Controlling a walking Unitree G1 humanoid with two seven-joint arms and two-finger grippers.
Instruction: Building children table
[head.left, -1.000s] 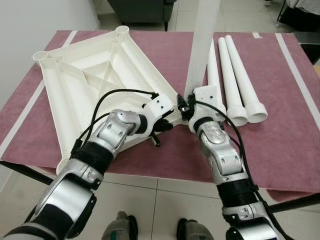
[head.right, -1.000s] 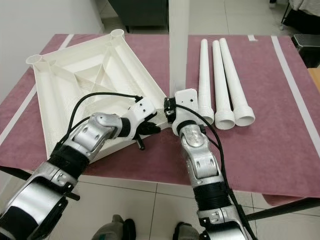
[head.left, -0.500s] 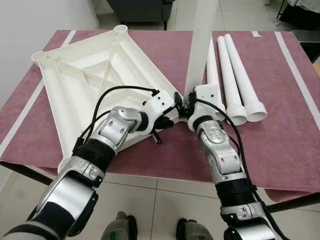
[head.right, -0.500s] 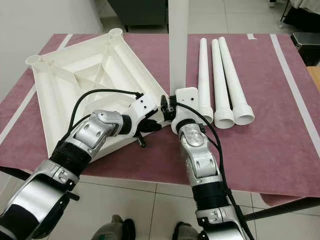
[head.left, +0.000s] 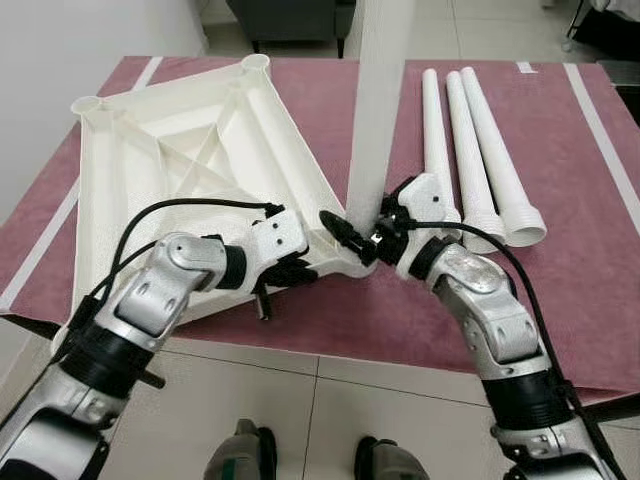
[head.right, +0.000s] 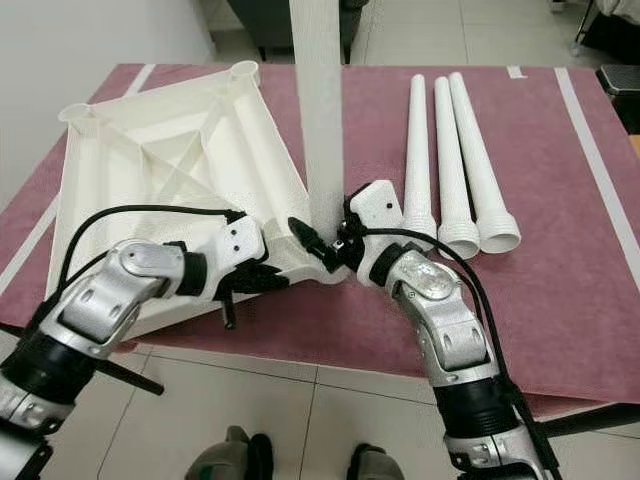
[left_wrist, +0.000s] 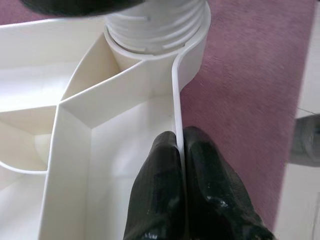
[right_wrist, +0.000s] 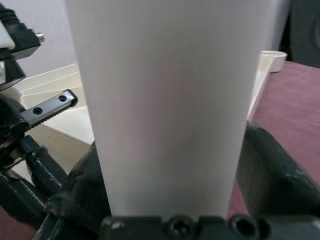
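Observation:
The white tabletop (head.left: 170, 170) lies upside down on the maroon-covered table. A white leg (head.left: 378, 110) stands upright in its nearest corner socket (left_wrist: 155, 25), with the threaded end seated inside. My right gripper (head.left: 360, 238) is shut on the base of that leg, and its fingers (right_wrist: 265, 165) press both sides of the tube (right_wrist: 165, 100). My left gripper (left_wrist: 179, 147) is shut on the tabletop's thin rim wall just beside that corner, seen from above as the left gripper (head.left: 288, 272). Three spare legs (head.left: 470, 140) lie side by side to the right.
The maroon cloth (head.left: 570, 270) reaches the table's front edge, with tiled floor and my feet (head.left: 240, 455) below. A dark chair (head.left: 290, 15) stands beyond the table's far side. A white wall runs along the left.
My right wrist has turned around the leg and the elbow has swung out to the right. The left gripper sits slightly further left along the rim. The view has shifted a little.

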